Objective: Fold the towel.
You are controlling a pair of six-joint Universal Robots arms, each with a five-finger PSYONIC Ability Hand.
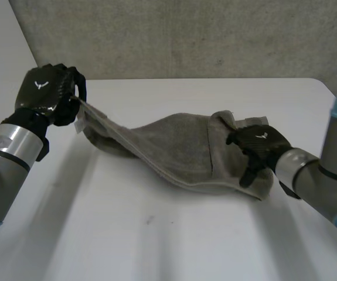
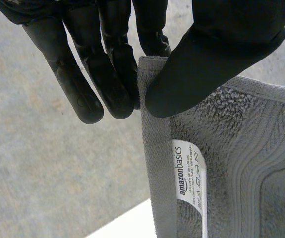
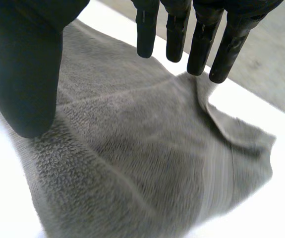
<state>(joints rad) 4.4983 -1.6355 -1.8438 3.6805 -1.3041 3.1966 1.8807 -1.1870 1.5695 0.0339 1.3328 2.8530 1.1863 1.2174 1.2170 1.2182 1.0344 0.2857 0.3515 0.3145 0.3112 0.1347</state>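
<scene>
Left hand (image 2: pixel 221 44): thumb and fingers (image 2: pixel 117 74) pinched on a corner of the towel (image 2: pixel 241 148), right at the hem. A white label (image 2: pixel 188 173) is sewn along that hem just past the thumb tip. The head view shows the corner held up off the table (image 1: pixel 156 234) near its far left corner, with cloth stretched taut from the pinch down to the rest. Right hand (image 3: pixel 23 64): fingers (image 3: pixel 201 44) straight and spread, thumb apart, gripping nothing, over the towel's other end; contact with the cloth can't be told. The bulk of the towel lies rumpled mid-table, reaching toward the right edge.
</scene>
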